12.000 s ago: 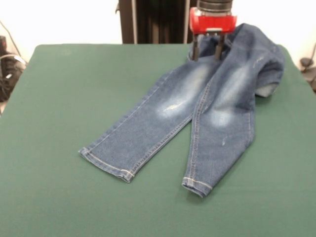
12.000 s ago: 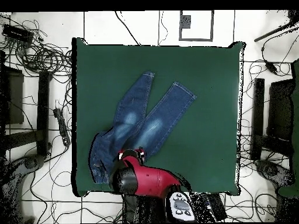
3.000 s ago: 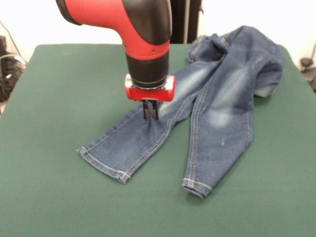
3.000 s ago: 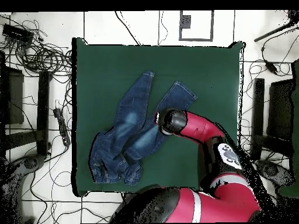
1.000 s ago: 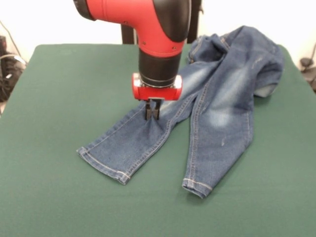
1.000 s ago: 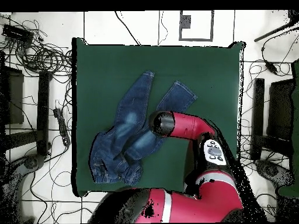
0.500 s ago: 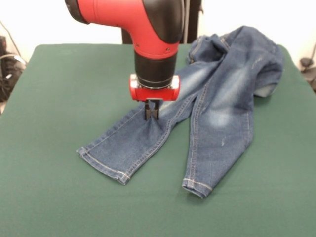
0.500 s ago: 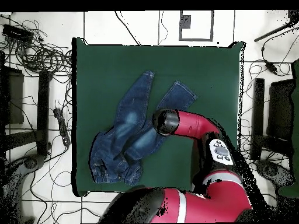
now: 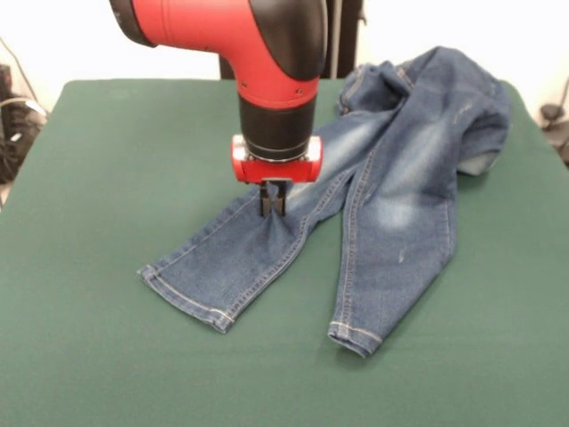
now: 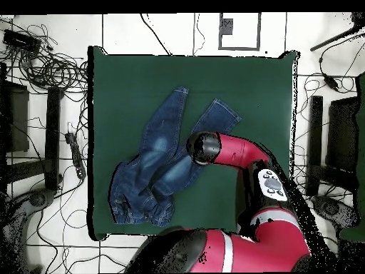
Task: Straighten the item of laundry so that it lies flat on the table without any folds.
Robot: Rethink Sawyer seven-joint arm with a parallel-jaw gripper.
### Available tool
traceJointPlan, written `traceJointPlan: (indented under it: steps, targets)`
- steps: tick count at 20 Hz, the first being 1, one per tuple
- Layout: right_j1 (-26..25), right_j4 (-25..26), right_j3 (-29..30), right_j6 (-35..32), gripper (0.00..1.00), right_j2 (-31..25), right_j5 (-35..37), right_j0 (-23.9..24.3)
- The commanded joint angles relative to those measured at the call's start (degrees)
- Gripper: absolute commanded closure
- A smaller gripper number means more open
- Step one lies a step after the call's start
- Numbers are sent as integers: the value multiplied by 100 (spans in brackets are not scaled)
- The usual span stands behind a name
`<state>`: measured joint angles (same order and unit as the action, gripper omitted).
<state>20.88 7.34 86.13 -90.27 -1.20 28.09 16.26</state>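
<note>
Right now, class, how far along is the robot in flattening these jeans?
Done: both legs lie spread on the table. In hand: the gripper pinches the left-hand leg of the jeans at mid-length. Left: the waistband end is bunched and folded by the far edge and needs smoothing.

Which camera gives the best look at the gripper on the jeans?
The front view: the gripper shows below the red wrist, its fingers close together, pinching one leg of the jeans. In the overhead view the arm hides it.
</note>
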Motion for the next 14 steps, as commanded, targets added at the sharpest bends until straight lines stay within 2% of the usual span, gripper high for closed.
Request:
traceJointPlan:
  steps: [1, 9, 14]
  targets:
    - [-1038, 414, -957, -566, 100, -272, -1707, 148]
    - [-1113, 412, -1234, -807, 100, -5, -2065, 43]
    - [-1127, 550, -1389, -883, 100, 232, -2596, -91]
